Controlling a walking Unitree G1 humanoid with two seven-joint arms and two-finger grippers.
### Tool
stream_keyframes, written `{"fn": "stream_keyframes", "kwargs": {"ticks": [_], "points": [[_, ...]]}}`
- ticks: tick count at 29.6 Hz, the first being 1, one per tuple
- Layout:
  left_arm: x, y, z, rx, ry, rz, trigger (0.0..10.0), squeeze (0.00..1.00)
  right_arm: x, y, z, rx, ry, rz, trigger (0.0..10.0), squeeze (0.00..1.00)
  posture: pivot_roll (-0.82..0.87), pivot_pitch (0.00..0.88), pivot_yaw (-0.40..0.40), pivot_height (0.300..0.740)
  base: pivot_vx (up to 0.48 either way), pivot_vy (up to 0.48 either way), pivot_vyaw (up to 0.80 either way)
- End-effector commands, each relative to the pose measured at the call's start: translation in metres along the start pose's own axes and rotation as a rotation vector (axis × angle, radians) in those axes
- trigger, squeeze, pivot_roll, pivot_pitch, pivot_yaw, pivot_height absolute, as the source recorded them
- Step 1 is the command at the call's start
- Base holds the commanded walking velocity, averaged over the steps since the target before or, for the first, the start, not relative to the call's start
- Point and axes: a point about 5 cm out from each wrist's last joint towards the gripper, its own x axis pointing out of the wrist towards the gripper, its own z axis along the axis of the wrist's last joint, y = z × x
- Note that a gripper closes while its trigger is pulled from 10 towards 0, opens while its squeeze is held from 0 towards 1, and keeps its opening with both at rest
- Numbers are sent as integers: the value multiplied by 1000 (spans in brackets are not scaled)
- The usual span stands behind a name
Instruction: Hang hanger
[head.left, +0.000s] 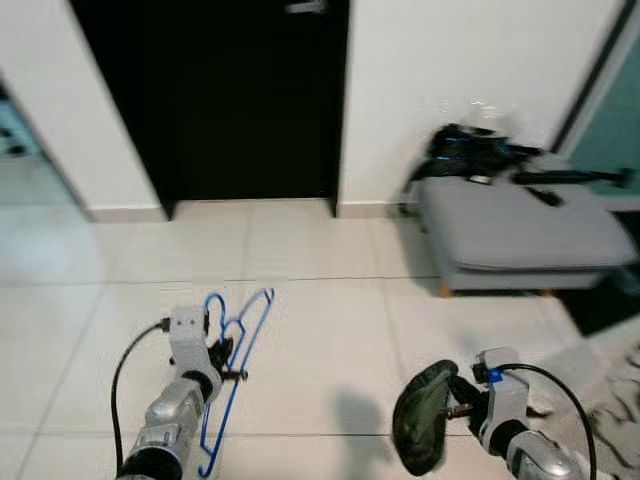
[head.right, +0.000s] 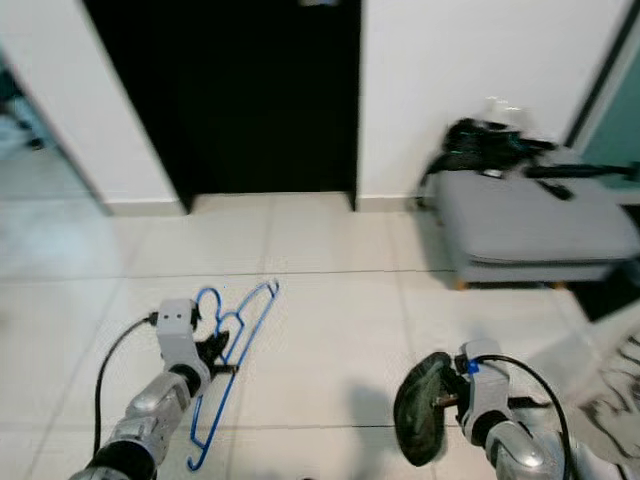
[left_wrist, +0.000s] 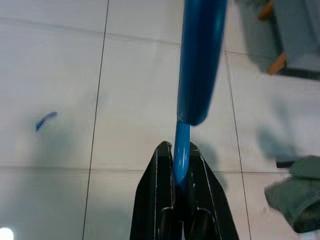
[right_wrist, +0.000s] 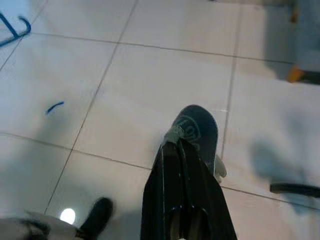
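Tiled floor, dark doorway ahead. Left gripper fingers pinch blue hanger mid-air, prob. carrying it toward a rail. Right gripper fingers clamp dark cloth.

Blue hangers: one
Dark green garments: one
Grippers: two, left gripper and right gripper
Grey benches: one
Dark doorways: one

Open tiled floor is seen ahead of both grippers. Ahead-right of the right gripper, passage is blocked by a grey bench
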Motion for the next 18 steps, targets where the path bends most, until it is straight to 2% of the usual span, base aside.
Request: {"fn": "stream_keyframes", "kwargs": {"ticks": [1,7,9,16,18], "points": [[-2,6,-4,-7,28,8,10000,0,0,2,-2,15,0,6,10000,0,69,156,-4,740,0,0,788],[-6,12,-17,-49,98,5,10000,0,-2,5,-8,18,11,16,10000,0,79,153,-11,740,0,0,788],[-8,18,-20,-45,118,45,10000,0,-2,6,-9,22,16,18,10000,0,81,152,-12,740,0,0,781],[-8,21,-20,-35,126,64,10000,0,-3,6,-10,24,16,19,10000,0,72,159,-13,740,0,0,781],[-9,24,-19,-54,118,61,10000,0,-4,4,-9,21,10,12,10000,0,65,164,-17,740,0,0,778]]}}
